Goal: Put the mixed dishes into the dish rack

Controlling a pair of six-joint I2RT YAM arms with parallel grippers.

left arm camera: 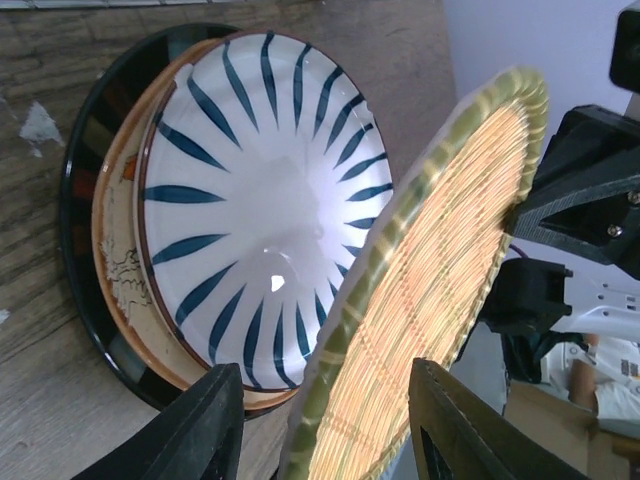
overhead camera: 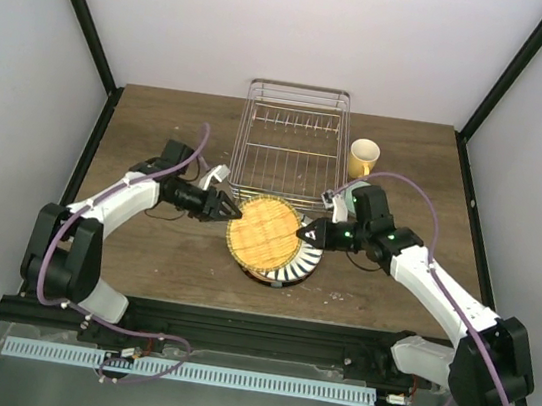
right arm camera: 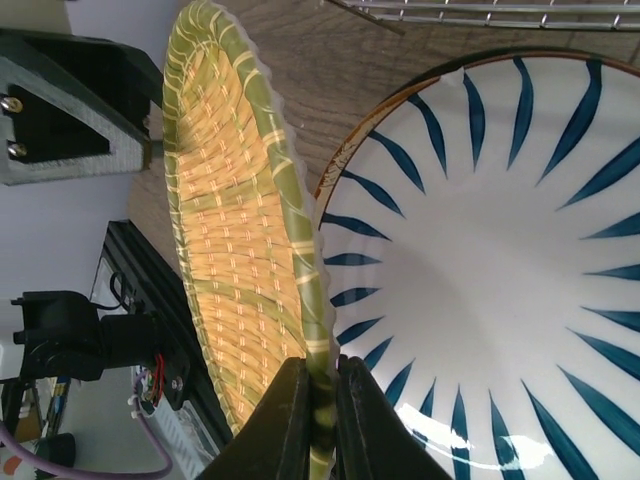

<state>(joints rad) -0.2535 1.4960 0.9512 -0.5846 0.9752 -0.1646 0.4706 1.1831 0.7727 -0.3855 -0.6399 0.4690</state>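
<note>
The woven plate (overhead camera: 263,232) is held up, somewhat tilted, over the stack it belongs to. It looks light and fairly stiff, basketwork that should forgive a firm squeeze and whose ribbed green rim gives good purchase, so the rim is where I would hold it. A thin edge pinch may let it swing, though, so I judge it wants support on both sides. My right fingers (right arm camera: 322,375) are pressed together on that rim, pinching it at the side nearest the right arm. My left fingers (left arm camera: 325,400) stand spread, one on either side of the opposite edge. I see a gap on at least one side, so I would not call that a hold yet. Just behind the woven plate lies the striped plate (left arm camera: 260,200), glossy, surely heavier and breakable, nested on a dark-rimmed plate (left arm camera: 80,200) flat on the bench (overhead camera: 144,246). The dish rack (overhead camera: 293,135) stands just beyond the stack with no dish in it, and the yellow mug (overhead camera: 363,158) sits beside its right side.
</note>
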